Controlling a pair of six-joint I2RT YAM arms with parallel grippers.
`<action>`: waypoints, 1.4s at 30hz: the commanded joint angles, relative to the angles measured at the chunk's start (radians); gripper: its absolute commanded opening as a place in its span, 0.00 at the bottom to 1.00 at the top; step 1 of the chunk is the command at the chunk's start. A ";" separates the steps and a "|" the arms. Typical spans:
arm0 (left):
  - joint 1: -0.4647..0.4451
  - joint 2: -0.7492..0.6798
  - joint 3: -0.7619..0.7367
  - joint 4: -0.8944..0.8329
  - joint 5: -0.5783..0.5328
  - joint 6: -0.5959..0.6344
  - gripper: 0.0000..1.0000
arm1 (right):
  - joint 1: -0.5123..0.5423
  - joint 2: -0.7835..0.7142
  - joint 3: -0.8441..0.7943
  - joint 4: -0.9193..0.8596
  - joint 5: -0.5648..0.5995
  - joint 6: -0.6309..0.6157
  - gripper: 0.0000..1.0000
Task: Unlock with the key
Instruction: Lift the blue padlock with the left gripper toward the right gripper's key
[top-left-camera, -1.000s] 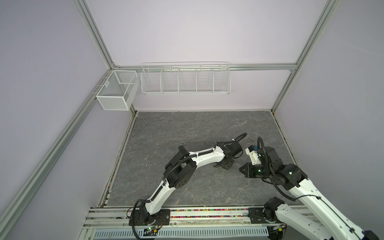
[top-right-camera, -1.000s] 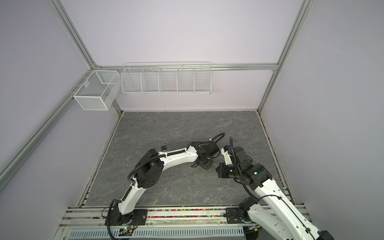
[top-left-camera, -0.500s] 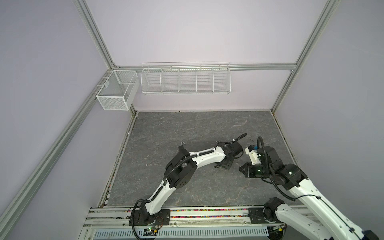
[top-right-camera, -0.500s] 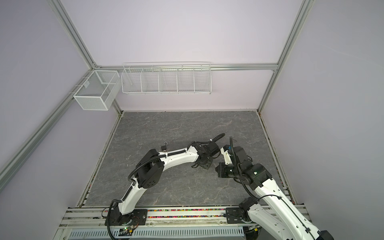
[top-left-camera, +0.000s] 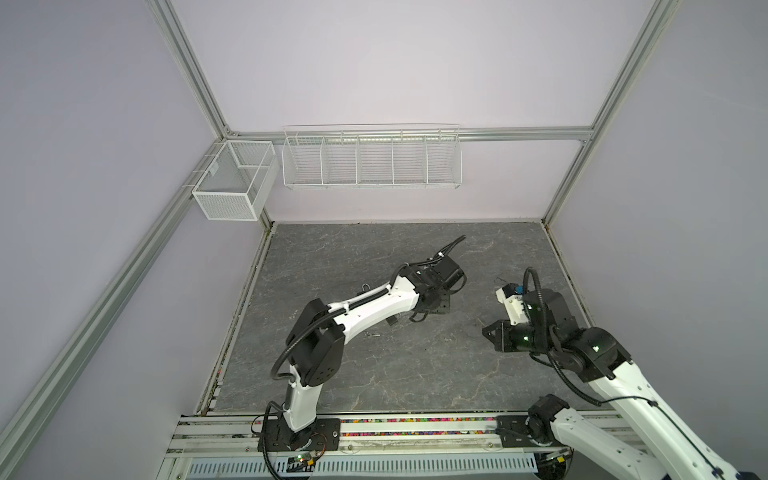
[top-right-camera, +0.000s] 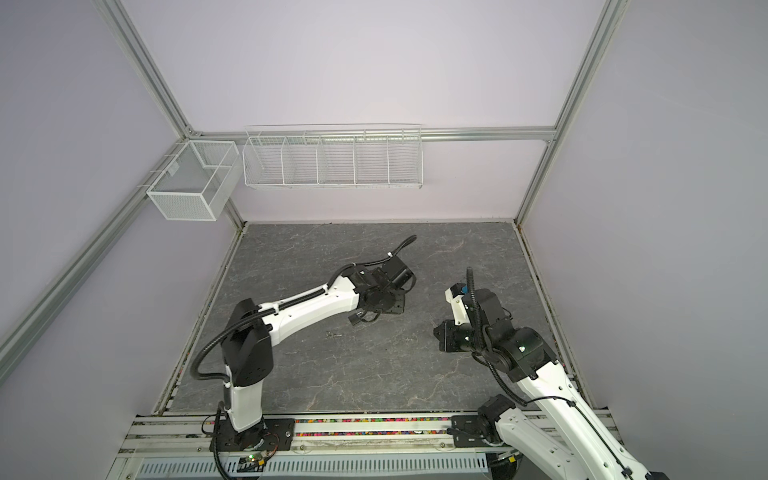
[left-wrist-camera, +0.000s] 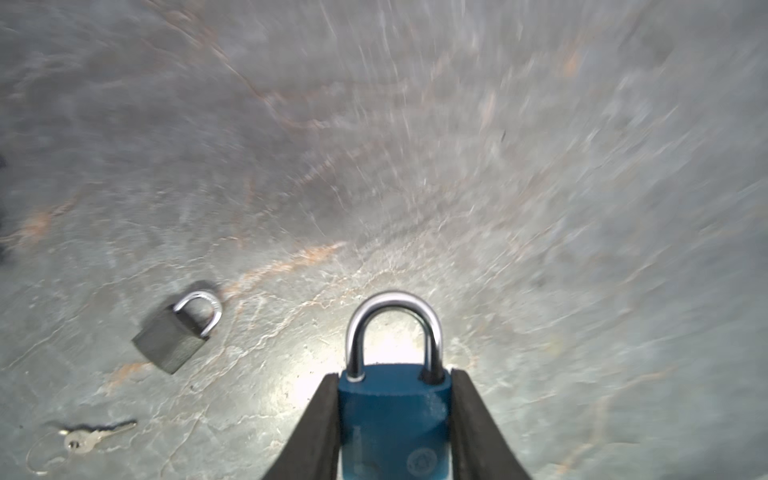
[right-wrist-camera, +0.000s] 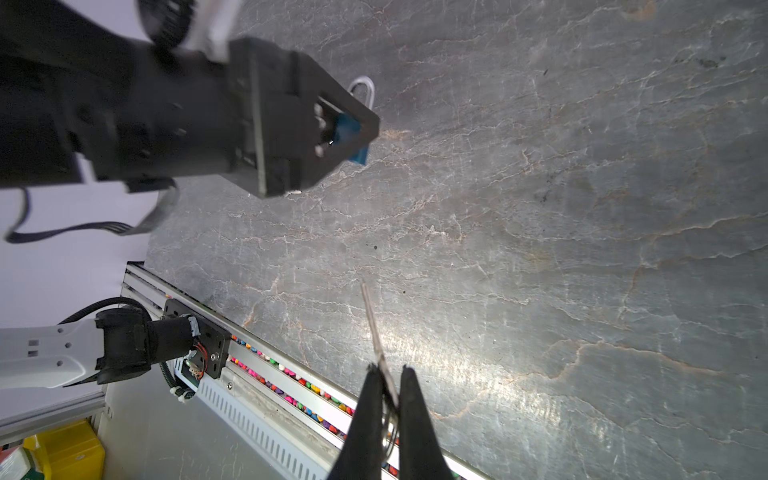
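My left gripper (left-wrist-camera: 394, 376) is shut on a blue padlock (left-wrist-camera: 392, 415), one finger on each side of its body and the steel shackle (left-wrist-camera: 395, 316) sticking out in front. The right wrist view shows that gripper (right-wrist-camera: 353, 129) held above the table with the blue padlock (right-wrist-camera: 353, 137) in it. My right gripper (right-wrist-camera: 388, 370) is shut on a key (right-wrist-camera: 374, 324), whose thin blade points out past the fingertips and stands apart from the lock. In both top views the left gripper (top-left-camera: 434, 303) and the right gripper (top-left-camera: 488, 332) face each other across a gap.
A grey padlock (left-wrist-camera: 174, 332) lies flat on the dark stone table (left-wrist-camera: 540, 208), with a second key on a thin wire loop (left-wrist-camera: 95, 436) beside it. That key (top-left-camera: 371, 333) lies under the left forearm. White wire baskets (top-left-camera: 370, 160) hang on the back wall.
The left gripper has moved with the blue padlock towards the back and left in the top views; its wrist view is blurred by motion. The right arm has hardly moved.
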 joint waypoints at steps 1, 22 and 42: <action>0.020 -0.089 -0.055 0.079 0.032 -0.148 0.06 | 0.019 0.028 0.029 -0.013 0.003 -0.021 0.07; 0.102 -0.403 -0.394 0.367 0.001 -0.512 0.00 | 0.268 0.387 0.013 0.598 0.075 0.263 0.07; 0.111 -0.408 -0.402 0.329 -0.030 -0.514 0.00 | 0.293 0.486 0.014 0.693 0.120 0.383 0.07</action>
